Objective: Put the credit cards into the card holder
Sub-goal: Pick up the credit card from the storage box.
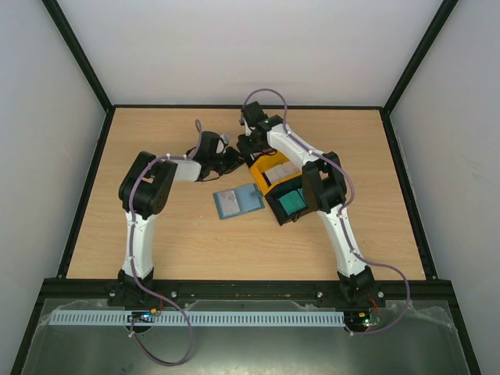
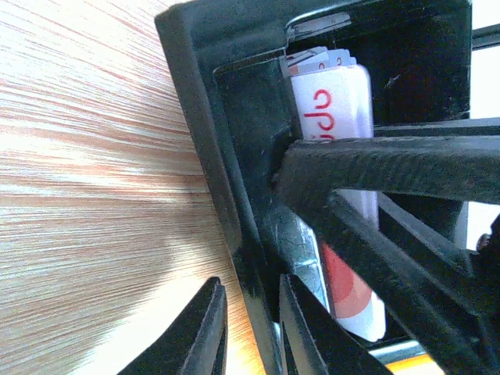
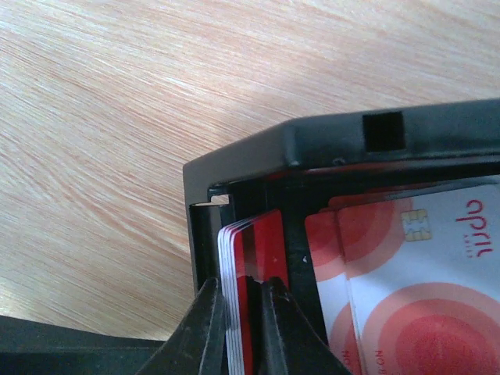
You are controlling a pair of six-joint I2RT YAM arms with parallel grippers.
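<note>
On the wooden table [image 1: 180,242], the teal card holder [image 1: 237,201] lies open near the bins, well apart from the right gripper [image 3: 236,328], whose fingers pinch upright red-and-white credit cards [image 3: 242,297] inside the black bin [image 3: 328,144], while the left gripper [image 2: 250,328] straddles that bin's wall.

Lab test cell: white walls [image 1: 234,47], black frame [image 1: 78,58], wood bench [image 1: 195,242], 2 bolted arms.

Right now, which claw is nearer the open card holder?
Left. The left claw sits just behind the card holder; the right claw is further back, at the black bin's red cards.
</note>
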